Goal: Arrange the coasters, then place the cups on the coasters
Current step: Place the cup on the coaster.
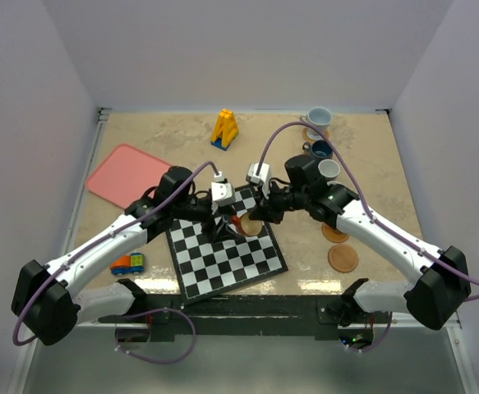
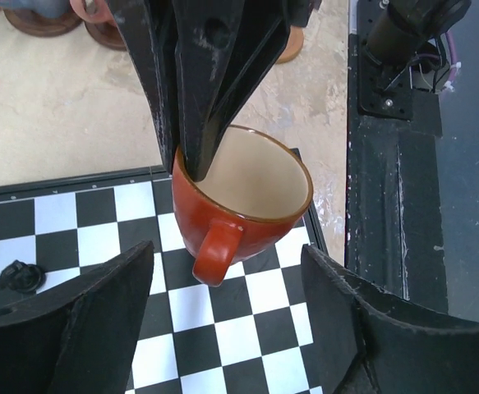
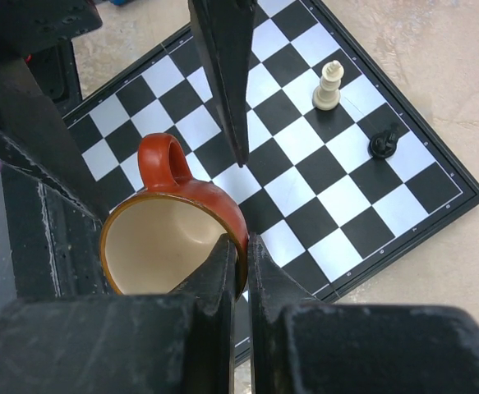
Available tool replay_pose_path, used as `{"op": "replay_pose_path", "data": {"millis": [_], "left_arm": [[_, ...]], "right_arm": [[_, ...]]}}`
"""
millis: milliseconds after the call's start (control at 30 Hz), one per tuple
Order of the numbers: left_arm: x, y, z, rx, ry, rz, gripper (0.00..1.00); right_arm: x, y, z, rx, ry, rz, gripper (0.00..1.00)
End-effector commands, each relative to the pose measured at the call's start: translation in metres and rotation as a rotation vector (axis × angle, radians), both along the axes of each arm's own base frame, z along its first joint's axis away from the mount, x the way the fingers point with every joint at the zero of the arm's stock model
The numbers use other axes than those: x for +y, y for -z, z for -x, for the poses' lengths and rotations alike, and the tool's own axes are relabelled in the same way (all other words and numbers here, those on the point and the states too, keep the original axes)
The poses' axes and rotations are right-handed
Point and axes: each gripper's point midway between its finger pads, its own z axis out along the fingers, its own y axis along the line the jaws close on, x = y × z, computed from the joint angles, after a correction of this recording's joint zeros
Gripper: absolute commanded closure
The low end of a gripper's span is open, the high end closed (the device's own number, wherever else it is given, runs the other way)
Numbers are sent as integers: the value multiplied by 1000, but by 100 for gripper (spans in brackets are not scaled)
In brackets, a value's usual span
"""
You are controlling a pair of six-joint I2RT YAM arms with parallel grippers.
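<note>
- The right gripper [image 3: 241, 243] is clenched on the red cup [image 3: 173, 238]. One of its fingers [image 3: 223, 279] is inside the rim and the other is outside, pinching the wall.
- The cup hangs tilted over the board [image 3: 305, 139]. Its base does not touch the squares.
- The left gripper [image 2: 227, 249] is released and holds nothing. Its fingers [image 2: 99, 320] stand wide on either side of the cup's handle, apart from it.
- The handle points away from the right fingers, toward the left ones.
- A white piece [image 3: 329, 86] and a black piece [image 3: 384, 142] stand on the board beyond the right fingers, well apart from the cup.
- The table [image 1: 370, 197] is beige and marbled, with a dark rail at the near edge. Plain pale walls [image 1: 247, 49] close in three sides.
- Four cups show: the red one in the grip, and a pale cup [image 1: 319, 116], a teal cup [image 1: 322, 149] and a grey cup [image 1: 329, 168] in a row behind the right gripper.
- Five coasters can be made out:
  - two bare tan ones [image 1: 335, 233] [image 1: 343, 258] beside the right forearm;
  - one tan coaster [image 1: 312, 134] under the pale cup;
  - two dark coasters [image 2: 38, 22] [image 2: 103, 34] under cups in the left wrist view.
- There is also one pink tray [image 1: 124, 174], one yellow toy [image 1: 224, 129] and one toy truck [image 1: 127, 263], all well away from the fingers on the left arm's side.
</note>
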Motion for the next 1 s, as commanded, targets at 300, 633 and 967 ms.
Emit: {"op": "replay_pose_path", "data": {"millis": [300,633,967], "left_arm": [[-8,-26,0,-40,64,75,71],[-7,-24,4,-43,70,96,100],[5,-35,-6,-165,-62,146,100]], "right_arm": [[9,-5,7,-12,-52,-23,100],[4,-10,-8,-40,42,0,88],[-12,-1,-22,-16,237,18,46]]}}
